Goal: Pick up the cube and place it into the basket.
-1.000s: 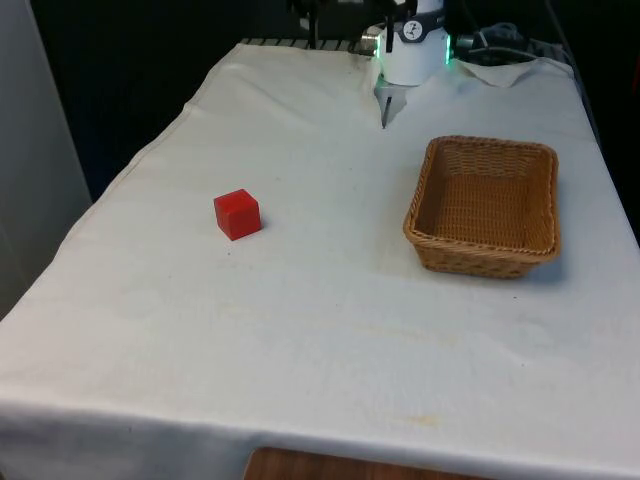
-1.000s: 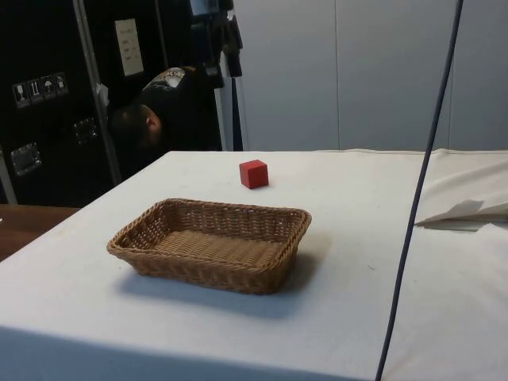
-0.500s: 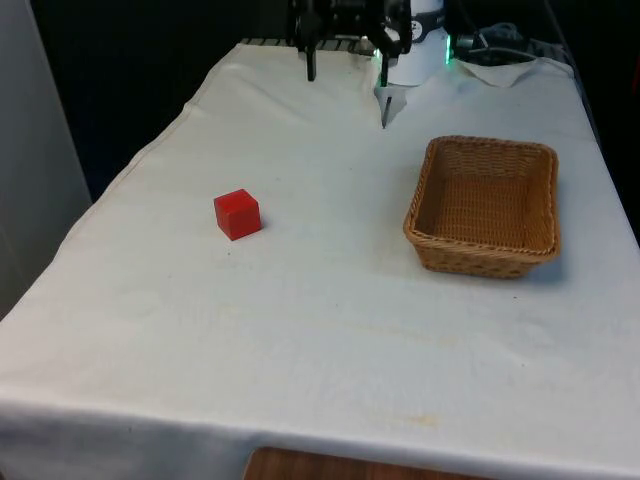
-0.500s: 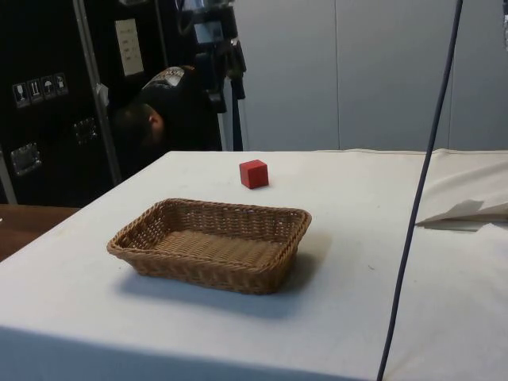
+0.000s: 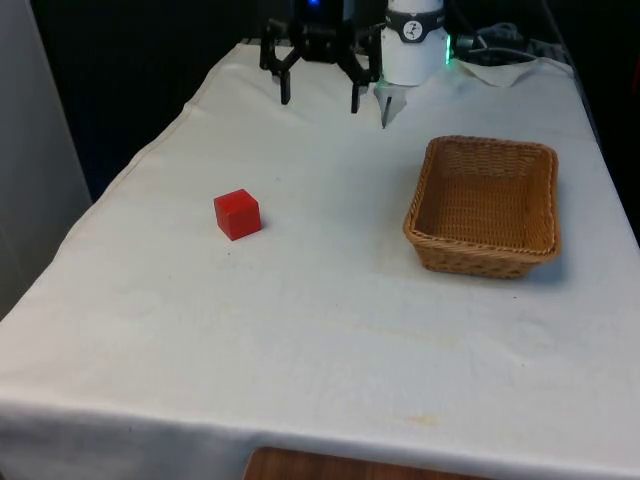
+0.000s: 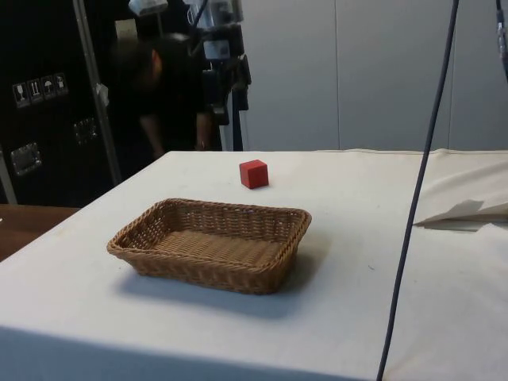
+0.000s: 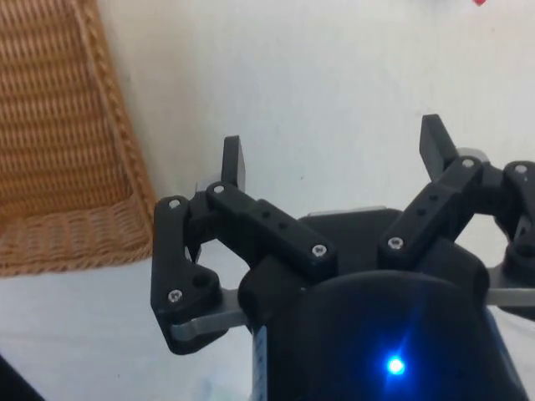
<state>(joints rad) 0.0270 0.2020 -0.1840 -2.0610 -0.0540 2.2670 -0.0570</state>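
A red cube (image 5: 237,214) sits on the white cloth toward the front view's left, and it also shows beyond the basket in the side view (image 6: 254,173). A wicker basket (image 5: 486,250) stands empty toward the front view's right, its near rim (image 6: 198,270) facing the side camera. My gripper (image 5: 320,100) hangs open above the far end of the table, well behind the cube and apart from it, with nothing between its fingers (image 7: 234,163). In the wrist view the basket's rim (image 7: 100,230) lies beside the gripper (image 7: 334,154).
A person in dark clothes (image 6: 163,103) bends behind the table's far side in the side view. A dark cable (image 6: 417,198) hangs down across the side view. The white cloth is rucked up in a fold beside it.
The gripper has come down and toward the front view's left, into plain sight above the table's far end. The person behind the table has straightened up. Cube and basket have not moved.
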